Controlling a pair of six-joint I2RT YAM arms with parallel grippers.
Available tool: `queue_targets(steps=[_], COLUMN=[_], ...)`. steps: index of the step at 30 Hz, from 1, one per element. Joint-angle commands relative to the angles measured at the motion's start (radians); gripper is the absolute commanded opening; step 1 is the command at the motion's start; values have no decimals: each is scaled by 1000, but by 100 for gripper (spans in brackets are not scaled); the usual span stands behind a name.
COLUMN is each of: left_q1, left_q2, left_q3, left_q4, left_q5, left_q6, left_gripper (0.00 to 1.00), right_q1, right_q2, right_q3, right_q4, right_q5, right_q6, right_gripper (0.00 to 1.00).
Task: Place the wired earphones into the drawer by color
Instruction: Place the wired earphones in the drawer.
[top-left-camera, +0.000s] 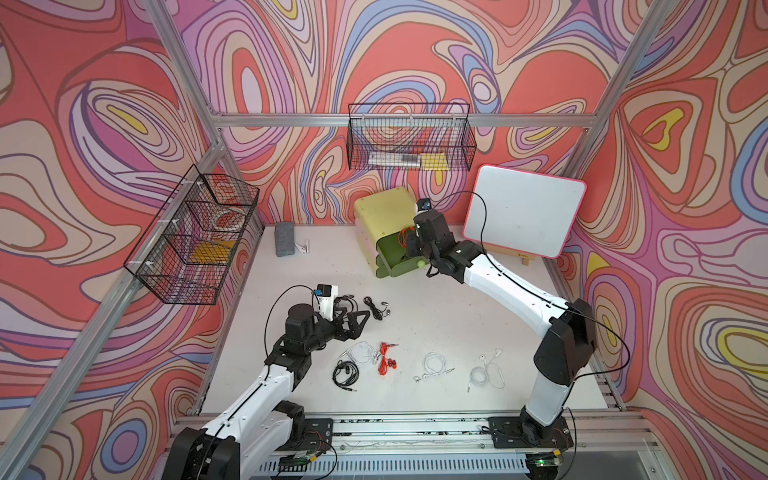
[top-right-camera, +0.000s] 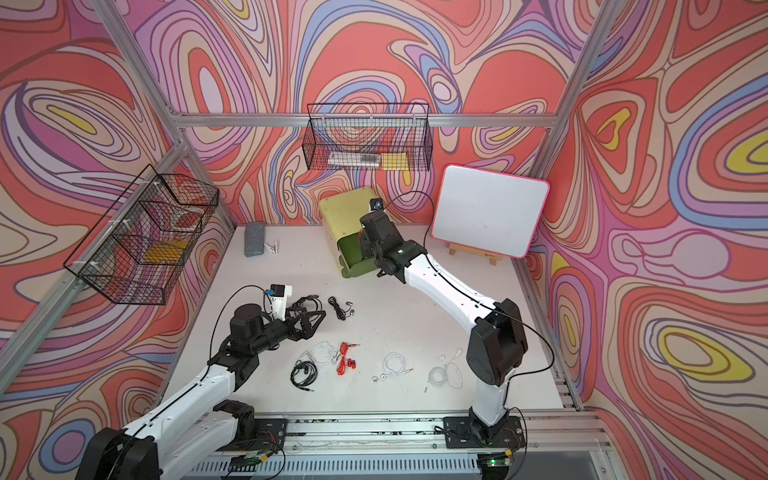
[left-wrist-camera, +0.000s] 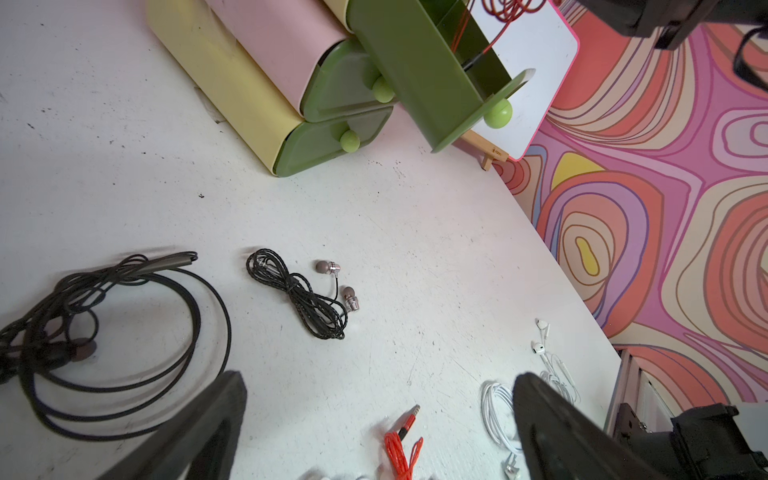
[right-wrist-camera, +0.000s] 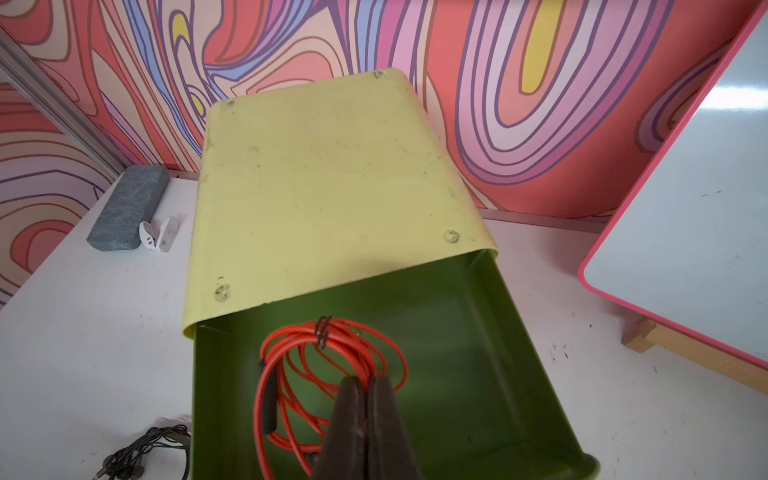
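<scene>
- Swirled wallpaper (top-left-camera: 291, 62) in red, pink, purple and yellow covers the back and side walls behind an aluminium frame (top-left-camera: 332, 120).
- A white tabletop (top-left-camera: 457, 316) fills the floor of the cell, scuffed with dark specks (plainest in the left wrist view).
- Two black wire baskets hang on the walls, the back basket (top-left-camera: 409, 137) and the side basket (top-left-camera: 191, 237).
- Along the table's back edge sit a grey block (top-left-camera: 284, 244) with a white clip (top-left-camera: 302, 248) just beside it, and a pink-rimmed whiteboard (top-left-camera: 523, 212) tilted on a wooden easel (top-left-camera: 525, 259).
- Between them stands the yellow drawer unit (top-left-camera: 380, 212), with one green drawer (right-wrist-camera: 498, 353) pulled out and the two other drawers (left-wrist-camera: 332, 141) closed.
- The right gripper (right-wrist-camera: 365, 386) is pinched tight on the held red earphones (right-wrist-camera: 324, 357), whose coil hangs over the open drawer's inside.
- The left gripper (top-left-camera: 360, 323) hovers with jaws spread wide and nothing between them, beside the hidden black set (top-left-camera: 348, 300), which is partly covered by the arm.
- Loose on the tabletop lie the silver-budded black set (top-left-camera: 376, 308), the near black set (top-left-camera: 345, 373), the tangled white set (top-left-camera: 362, 352) touching the loose red set (top-left-camera: 386, 359), the middle white set (top-left-camera: 434, 365) and the far white set (top-left-camera: 486, 372).
</scene>
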Motion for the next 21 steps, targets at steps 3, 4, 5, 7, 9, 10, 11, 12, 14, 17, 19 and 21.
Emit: queue_targets(steps=[3,4,5,7,9,10,11,12,14,17,19,21], left_q1=[-11,-14,-17,-30,-51,-65,-80,-93,-124,-168,-196,-218], left_q2=[-13,-18,-26,-44,-58,-65,-74,-80,-99,-116,-120,-119], left_q3=[21,21,24,25,37,44,53,61,83,133,172,197], left_q4=[14,10,3,-10,-43,-60,-81,-102,-161,-287,-391,-483], left_q5=[13,14,13,0,-17,-29,-40,-50,-80,-142,-183,-219], left_q6=[2,4,5,15,32,41,50,57,61,49,43,31], left_gripper=[99,99,99,99,99,99,99,99,99,99,99,99], right_q1=[1,1,1,1,1,1,1,1,1,1,1,1], right_q2=[1,-2,-8,-23,-45,-48,-85,-100,-143,-218,-276,-338], right_q3=[-6,-12,-17,-30,-49,-59,-72,-84,-116,-182,-235,-307], right_q4=[18,18,18,18,18,18,16,15,10,7,10,18], right_q5=[-9,-8,-7,1,10,17,24,30,39,46,46,49], right_q6=[22,25,29,33,34,32,30,28,22,20,19,17], right_gripper=[3,9,17,29,38,40,43,45,47,52,55,60])
